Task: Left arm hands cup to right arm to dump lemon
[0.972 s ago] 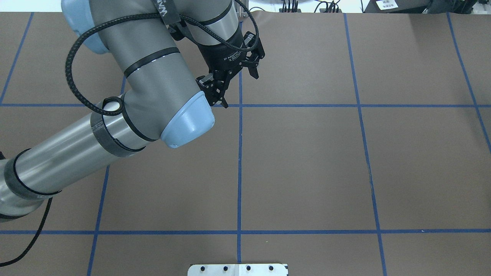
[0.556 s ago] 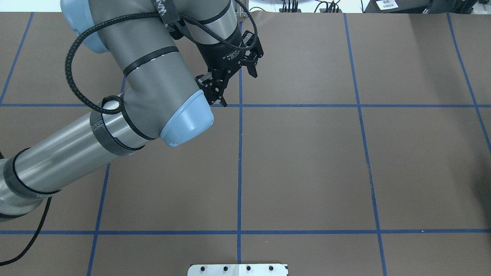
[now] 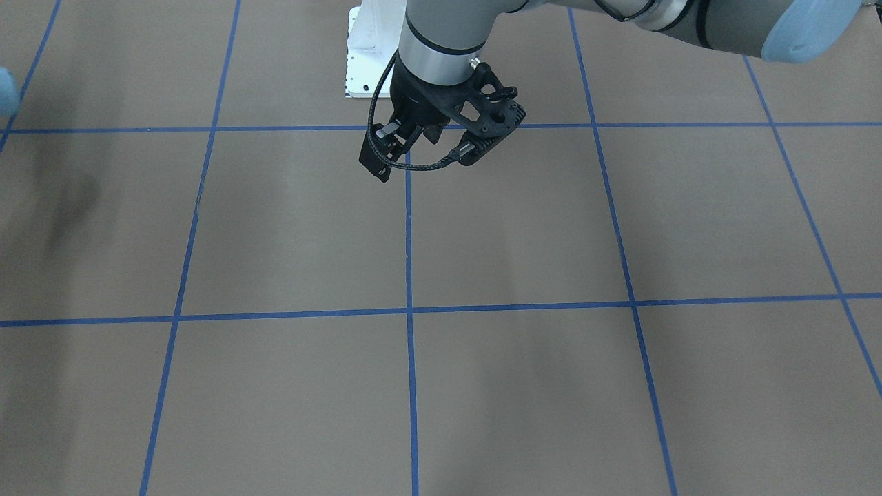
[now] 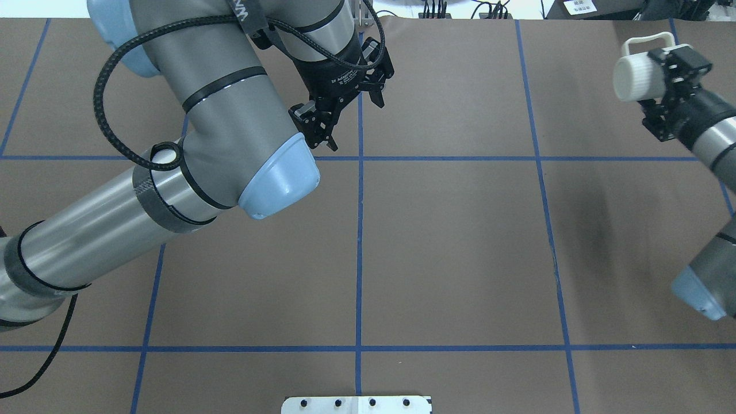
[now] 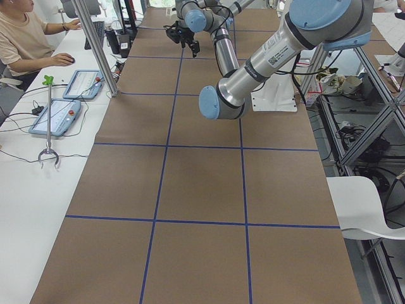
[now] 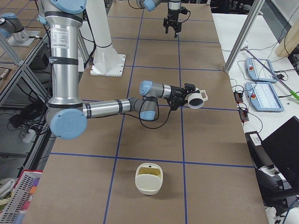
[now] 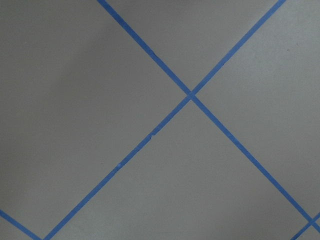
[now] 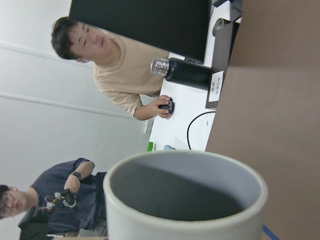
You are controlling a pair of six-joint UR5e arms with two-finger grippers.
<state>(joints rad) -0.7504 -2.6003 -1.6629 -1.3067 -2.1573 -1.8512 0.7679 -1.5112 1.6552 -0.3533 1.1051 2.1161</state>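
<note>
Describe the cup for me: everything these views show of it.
The cup is a small white mug, seemingly ceramic, with a loop handle and a greyish inside that looks empty as far as it shows. It is tipped on its side in the air, above the far right part of the table. It touches nothing but the right gripper, which is shut on one end of it.

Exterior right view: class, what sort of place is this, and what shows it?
Probably a robotics lab: two robot arms at a table gridded with blue tape, control tablets on the side bench.
</note>
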